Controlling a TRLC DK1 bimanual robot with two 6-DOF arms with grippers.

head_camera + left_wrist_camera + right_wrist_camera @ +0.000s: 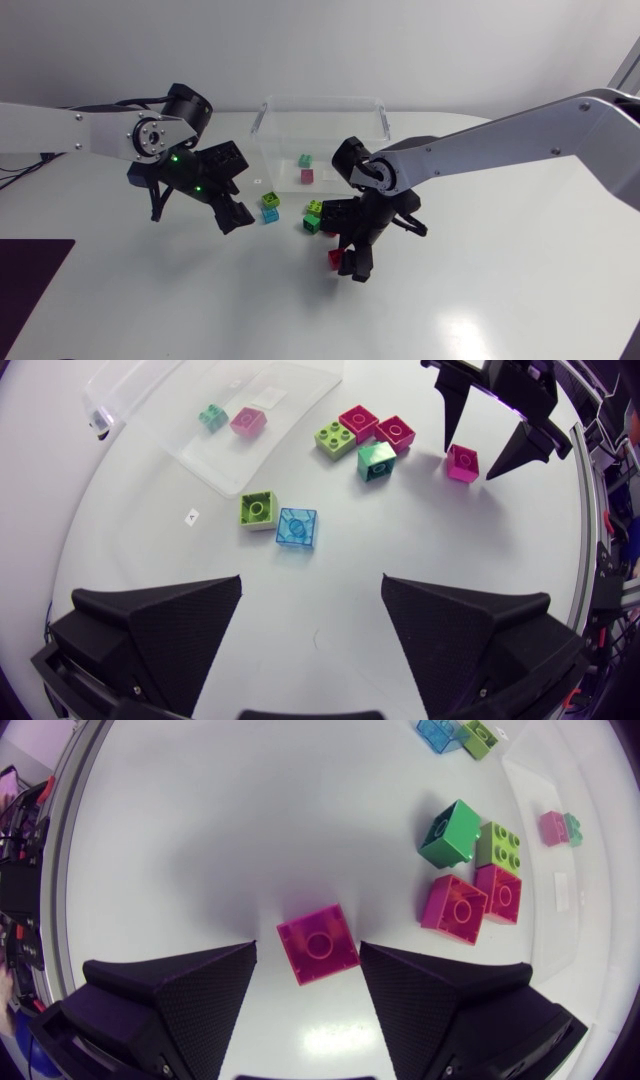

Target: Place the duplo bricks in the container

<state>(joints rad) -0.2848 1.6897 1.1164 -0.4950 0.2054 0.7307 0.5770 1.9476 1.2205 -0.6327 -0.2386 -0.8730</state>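
Note:
A magenta duplo brick [318,942] lies on the table between the fingers of my right gripper [308,945]. The gripper is open, one finger close against the brick and a strip of table showing at the other. The clear container [268,112] stands at the back with a teal brick [305,160] and a pink brick [307,176] inside. My left gripper [312,585] hangs open and empty above the table, short of a lime brick [258,510] and a blue brick [297,527].
A cluster of loose bricks lies beside the right gripper: a green one [376,460], a lime one [333,437] and two pink ones [358,422] [395,432]. A dark mat [30,262] lies at the table's front left corner.

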